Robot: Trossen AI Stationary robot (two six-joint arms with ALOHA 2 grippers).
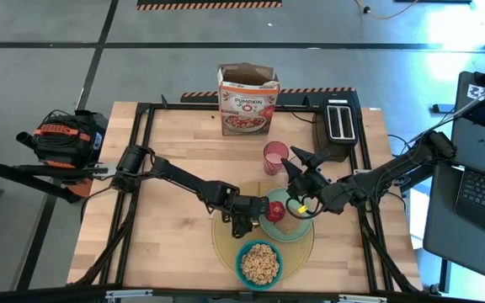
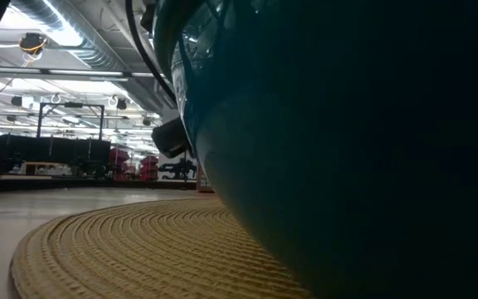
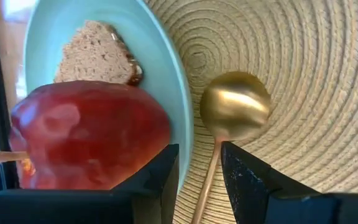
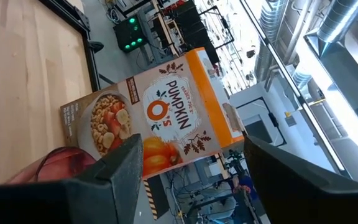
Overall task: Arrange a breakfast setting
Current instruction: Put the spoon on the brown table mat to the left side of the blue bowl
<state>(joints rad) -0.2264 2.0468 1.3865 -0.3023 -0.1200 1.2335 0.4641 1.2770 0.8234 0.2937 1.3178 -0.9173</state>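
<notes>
Right, gold metal spoon (image 3: 232, 115) lies on the round woven yellow placemat (image 1: 226, 240), just beside the pale green plate (image 3: 166, 68) carrying the red apple (image 3: 89, 134) and brown toast slice (image 3: 95, 53). Its handle runs back between the left hand's (image 3: 196, 171) fingers, long axis in line with the hand, bowl end pointing away. Fingers narrowly apart around the handle; grip contact unclear. Right hand (image 4: 188, 171) spread wide, empty, hovering over the plate's far side.
</notes>
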